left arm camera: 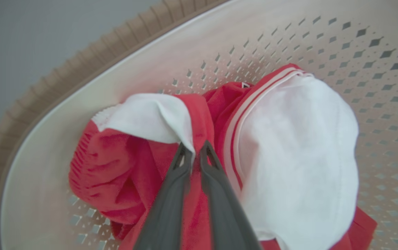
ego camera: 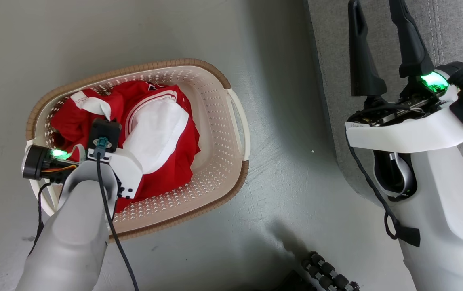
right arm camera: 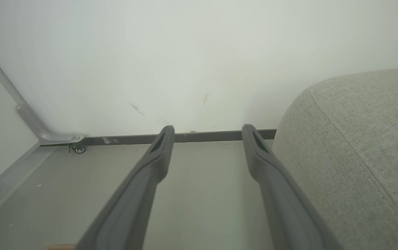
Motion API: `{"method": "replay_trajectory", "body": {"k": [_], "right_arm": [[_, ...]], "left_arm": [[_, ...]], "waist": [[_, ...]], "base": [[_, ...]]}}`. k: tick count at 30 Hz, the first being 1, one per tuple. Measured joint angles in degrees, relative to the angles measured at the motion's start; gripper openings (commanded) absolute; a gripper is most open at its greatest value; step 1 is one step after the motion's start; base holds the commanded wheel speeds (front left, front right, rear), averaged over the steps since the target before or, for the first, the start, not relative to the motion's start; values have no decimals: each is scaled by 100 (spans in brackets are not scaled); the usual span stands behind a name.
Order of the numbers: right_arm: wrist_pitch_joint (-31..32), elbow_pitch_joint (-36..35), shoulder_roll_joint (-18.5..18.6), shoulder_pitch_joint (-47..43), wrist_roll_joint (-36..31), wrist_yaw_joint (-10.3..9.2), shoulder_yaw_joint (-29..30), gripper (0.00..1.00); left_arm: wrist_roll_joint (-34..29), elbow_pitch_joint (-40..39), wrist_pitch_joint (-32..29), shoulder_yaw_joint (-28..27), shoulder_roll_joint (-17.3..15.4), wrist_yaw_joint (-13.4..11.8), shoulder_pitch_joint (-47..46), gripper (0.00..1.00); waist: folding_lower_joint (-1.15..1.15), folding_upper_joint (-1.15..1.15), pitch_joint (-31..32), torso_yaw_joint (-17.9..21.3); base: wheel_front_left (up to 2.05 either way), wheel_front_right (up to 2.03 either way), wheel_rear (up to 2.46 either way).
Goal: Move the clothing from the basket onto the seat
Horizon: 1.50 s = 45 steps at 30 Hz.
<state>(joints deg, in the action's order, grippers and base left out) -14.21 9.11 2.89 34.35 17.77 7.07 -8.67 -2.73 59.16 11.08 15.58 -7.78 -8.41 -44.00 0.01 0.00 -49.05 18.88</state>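
Note:
The clothing (ego camera: 177, 159), red with white panels and striped trim, lies bunched in the cream basket (ego camera: 219, 133) on the floor at the left of the head view. My left arm reaches down into the basket. In the left wrist view my left gripper (left arm camera: 195, 151) is closing on a red and white fold of the clothing (left arm camera: 115, 166), with the fabric between its fingers, near the basket wall (left arm camera: 289, 41). My right gripper (ego camera: 377, 10) is open and holds nothing, hovering over the edge of the grey seat (ego camera: 453, 36). In the right wrist view the right gripper (right arm camera: 208, 133) has the seat (right arm camera: 358, 146) to its right.
Grey floor (ego camera: 288, 169) lies between the basket and the seat. A black ribbed object (ego camera: 328, 270) sits at the bottom edge. Ahead of the right gripper is a pale wall (right arm camera: 199, 62) with a dark baseboard and a small caster (right arm camera: 78, 149).

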Motion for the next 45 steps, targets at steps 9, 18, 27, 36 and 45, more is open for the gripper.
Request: {"method": "replay_trajectory", "body": {"k": [9, 18, 27, 36, 45], "right_arm": [[0, 7, -1, 0, 10, 0, 99, 100], [0, 37, -1, -2, 15, 0, 147, 100], [-8, 96, 0, -4, -11, 0, 221, 100], [-9, 159, 0, -5, -41, 0, 214, 100], [-41, 249, 1, -25, -179, 0, 267, 100]], "left_arm": [[-105, 77, 58, 114, 79, -47, -75, 0], [-97, 2, 189, 140, 116, -47, -97, 0], [-165, -92, 255, 311, 137, 4, -94, 0], [-164, -303, 265, 408, 237, 43, -71, 0], [-155, -593, 307, 468, 294, 86, 153, 0]], "waist": [[0, 0, 32, -41], [0, 0, 111, -154], [0, 0, 203, -271], [0, 0, 329, -406], [0, 0, 512, -520]], "base": [[0, 0, 0], [0, 0, 0], [0, 0, 0], [0, 0, 0], [0, 0, 0]]}}
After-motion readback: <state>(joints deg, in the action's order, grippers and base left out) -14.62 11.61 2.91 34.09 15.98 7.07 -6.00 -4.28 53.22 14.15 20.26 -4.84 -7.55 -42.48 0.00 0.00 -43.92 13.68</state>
